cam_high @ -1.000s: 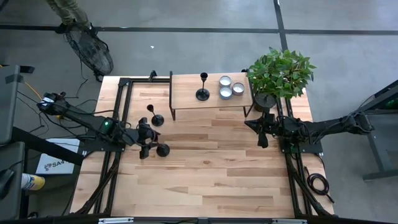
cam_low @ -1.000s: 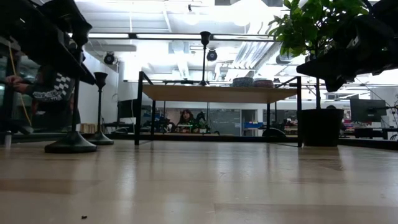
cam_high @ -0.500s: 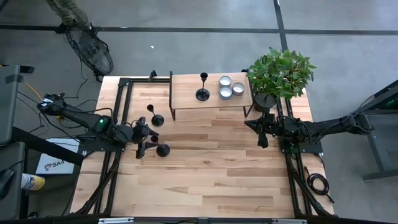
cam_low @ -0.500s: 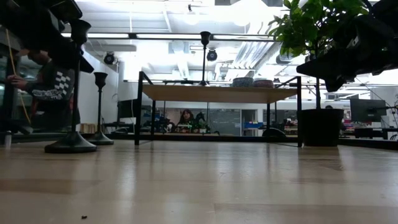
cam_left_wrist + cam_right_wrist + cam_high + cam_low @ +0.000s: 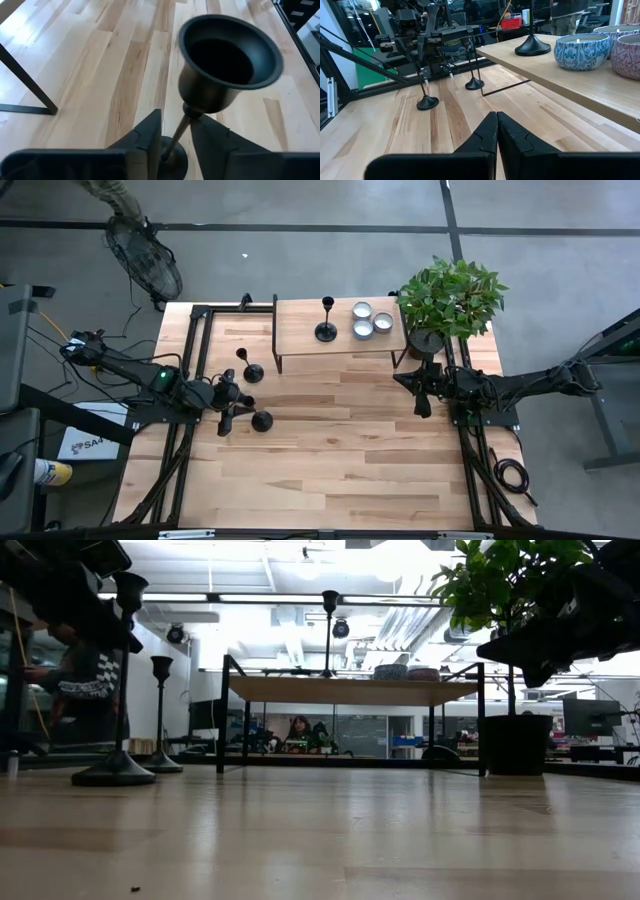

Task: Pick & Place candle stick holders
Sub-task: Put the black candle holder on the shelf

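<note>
The left gripper (image 5: pixel 172 137) is closing around the thin stem of a candlestick holder (image 5: pixel 261 420) just below its cup; the base seems to rest on the table (image 5: pixel 350 470), in front of the raised shelf (image 5: pixel 300 320). An off-centre pinch could tip it on lifting. A second holder (image 5: pixel 251 370) stands just short of the shelf, a third (image 5: pixel 326 330) on it beside candle tins (image 5: pixel 370 322), narrowing the landing room. The right gripper (image 5: pixel 496 131), fingers pressed together, waits near the potted plant (image 5: pixel 450 298).
</note>
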`<action>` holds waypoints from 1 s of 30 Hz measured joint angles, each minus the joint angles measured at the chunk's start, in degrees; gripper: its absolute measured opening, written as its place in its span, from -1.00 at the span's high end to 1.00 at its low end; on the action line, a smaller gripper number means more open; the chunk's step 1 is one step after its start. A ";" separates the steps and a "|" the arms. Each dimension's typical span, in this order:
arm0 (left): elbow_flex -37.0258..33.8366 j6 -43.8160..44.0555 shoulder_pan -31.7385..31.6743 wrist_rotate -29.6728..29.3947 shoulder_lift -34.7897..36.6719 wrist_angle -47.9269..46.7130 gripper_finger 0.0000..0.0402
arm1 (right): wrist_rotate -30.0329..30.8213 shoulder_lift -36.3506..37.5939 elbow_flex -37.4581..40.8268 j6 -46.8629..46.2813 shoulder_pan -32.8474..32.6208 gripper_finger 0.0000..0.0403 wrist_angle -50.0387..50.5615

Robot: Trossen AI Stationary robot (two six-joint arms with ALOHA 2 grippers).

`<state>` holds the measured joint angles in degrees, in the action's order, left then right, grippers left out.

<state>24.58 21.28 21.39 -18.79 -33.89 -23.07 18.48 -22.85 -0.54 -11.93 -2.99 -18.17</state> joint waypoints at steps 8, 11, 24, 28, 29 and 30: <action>0.00 -0.77 0.00 0.01 0.00 0.04 0.82 | -0.01 0.00 0.00 0.01 0.00 0.99 0.00; 0.00 -1.66 0.00 0.25 0.00 0.22 0.94 | 0.00 0.00 0.00 0.00 0.00 0.99 -0.02; 0.00 -3.09 0.00 0.24 -0.02 2.38 0.97 | -0.01 0.00 0.00 0.01 -0.01 0.99 -0.02; 0.00 -5.01 0.00 -0.01 -0.02 4.73 0.97 | -0.01 0.00 0.00 0.00 0.00 0.99 -0.01; 0.00 -5.48 0.00 -0.33 -0.03 5.36 0.97 | 0.00 0.00 0.00 -0.01 0.01 0.99 -0.02; 0.00 -6.01 0.01 -0.86 -0.07 6.32 0.97 | 0.00 0.00 0.00 -0.01 0.01 0.99 -0.01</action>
<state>24.58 15.27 21.40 -19.64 -33.96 -16.75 18.48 -22.85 -0.54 -11.94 -2.98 -18.18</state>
